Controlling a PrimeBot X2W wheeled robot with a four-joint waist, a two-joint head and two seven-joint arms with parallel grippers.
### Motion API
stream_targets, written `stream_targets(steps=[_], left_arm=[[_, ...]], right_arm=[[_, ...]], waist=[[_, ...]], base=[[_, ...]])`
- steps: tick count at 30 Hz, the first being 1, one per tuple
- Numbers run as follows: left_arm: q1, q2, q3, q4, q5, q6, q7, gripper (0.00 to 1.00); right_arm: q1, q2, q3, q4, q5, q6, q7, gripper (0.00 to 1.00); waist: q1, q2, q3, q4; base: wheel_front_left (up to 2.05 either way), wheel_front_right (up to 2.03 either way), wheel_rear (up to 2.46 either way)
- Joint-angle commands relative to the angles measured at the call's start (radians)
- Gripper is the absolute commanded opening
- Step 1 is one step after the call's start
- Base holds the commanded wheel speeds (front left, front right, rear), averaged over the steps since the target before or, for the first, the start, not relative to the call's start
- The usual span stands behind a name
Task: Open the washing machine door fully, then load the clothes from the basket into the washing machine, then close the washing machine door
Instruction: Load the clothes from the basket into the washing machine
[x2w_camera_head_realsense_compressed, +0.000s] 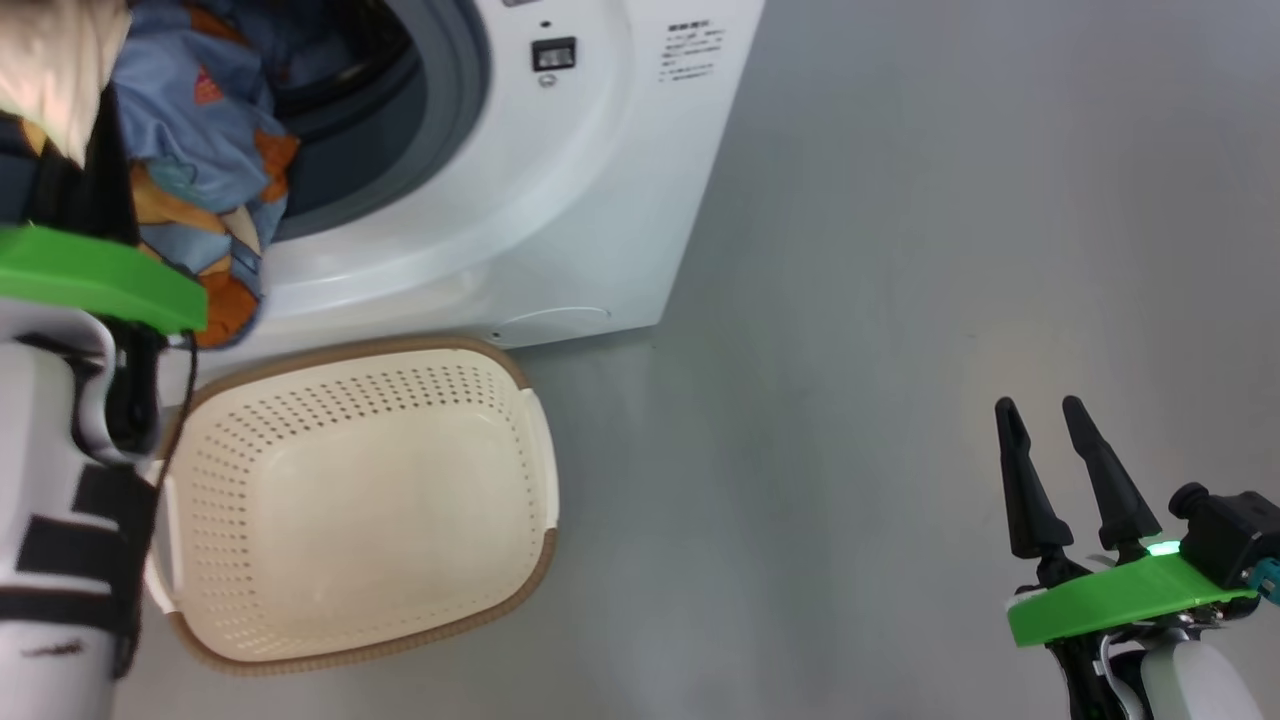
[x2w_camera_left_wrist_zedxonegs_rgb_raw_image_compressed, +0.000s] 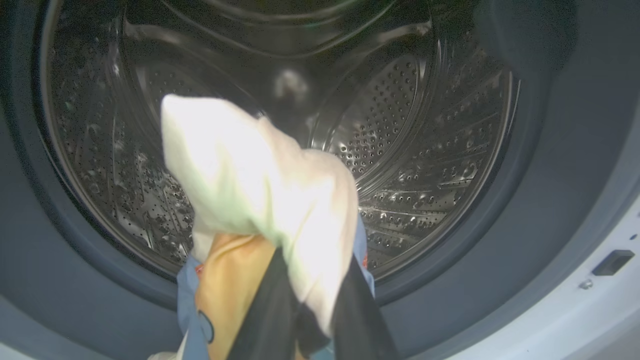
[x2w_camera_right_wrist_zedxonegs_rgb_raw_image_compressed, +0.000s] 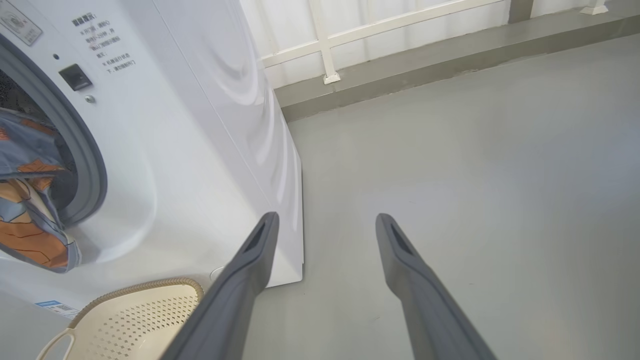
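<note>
Left jaws are pinched nearly shut on the clothes (x2w_camera_left_wrist_zedxonegs_rgb_raw_image_compressed: 260, 200), a bundle at the washer (x2w_camera_head_realsense_compressed: 560, 200) mouth with its tail hanging outside the rim. Light, limp, trailing fabric, probably best gripped at the bunched middle. Right jaws spread wide, empty, well right of the washer

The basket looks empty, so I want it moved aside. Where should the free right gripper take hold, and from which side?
Grip the basket by the side handle facing the open right gripper, coming from the robot's right and above. That handle stands off the wall as a thin strip, so one finger can likely slip behind it; the rounded wall is too broad.
</note>
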Motion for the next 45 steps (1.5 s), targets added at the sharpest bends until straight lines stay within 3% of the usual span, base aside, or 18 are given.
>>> stream_targets(steps=[1,9,15,20,24,28,29,30,31,36,45], left_arm=[[-0.048,0.058,0.012,0.010,-0.015,-0.002,-0.006,0.00],[-0.249,0.133,-0.143,0.283,-0.086,-0.002,-0.006,0.00],[-0.395,0.183,-0.230,0.373,-0.108,-0.002,-0.006,0.00],[-0.476,0.217,-0.140,0.260,-0.055,-0.002,-0.006,0.00],[-0.470,0.209,-0.027,0.163,0.009,-0.002,-0.006,0.00],[-0.424,0.185,0.021,0.140,0.055,-0.002,-0.006,0.00],[-0.409,0.179,0.010,0.164,0.061,-0.002,-0.006,0.25],[-0.399,0.177,-0.005,0.189,0.068,-0.002,-0.006,0.83],[-0.393,0.175,-0.021,0.214,0.071,-0.002,-0.006,1.00],[-0.395,0.168,-0.086,0.330,0.041,-0.002,-0.006,1.00],[-0.410,0.171,-0.146,0.392,-0.010,-0.002,-0.006,1.00]], right_arm=[[-0.013,-0.006,0.028,-0.022,-0.004,0.002,-0.005,1.00],[-0.043,0.014,0.053,-0.028,-0.004,0.002,-0.005,1.00],[-0.055,0.029,0.063,-0.033,-0.003,0.002,-0.005,1.00],[-0.069,0.037,0.063,-0.039,-0.002,0.002,-0.005,1.00],[-0.077,0.046,0.064,-0.040,-0.006,0.002,-0.005,1.00],[-0.084,0.052,0.067,-0.040,-0.007,0.002,-0.005,1.00],[-0.084,0.052,0.068,-0.039,-0.008,0.002,-0.005,1.00],[-0.084,0.053,0.068,-0.038,-0.008,0.002,-0.005,1.00],[-0.085,0.053,0.070,-0.037,-0.008,0.002,-0.005,1.00],[-0.087,0.051,0.073,-0.035,-0.009,0.002,-0.005,1.00],[-0.090,0.044,0.073,-0.034,-0.010,0.002,-0.005,1.00]], waist=[[0.0000,-0.0001,0.037,-0.040],[0.0000,-0.0001,0.086,-0.102],[0.0000,-0.0001,0.119,-0.139],[0.0000,-0.0001,0.146,-0.147],[0.0000,-0.0001,0.158,-0.149],[0.0000,-0.0001,0.164,-0.146],[0.0000,-0.0001,0.164,-0.144],[0.0000,-0.0001,0.164,-0.142],[0.0000,-0.0001,0.163,-0.141],[0.0000,-0.0001,0.160,-0.134],[0.0000,-0.0001,0.152,-0.126]], base=[[0.00,0.00,0.00],[0.00,0.00,0.00],[0.00,0.00,0.00],[0.00,0.00,0.00],[0.00,0.00,0.00],[0.00,0.00,0.00],[0.00,0.00,0.00],[0.00,0.00,0.00],[0.00,0.00,0.00],[0.00,0.00,0.00],[0.00,0.00,0.00]])
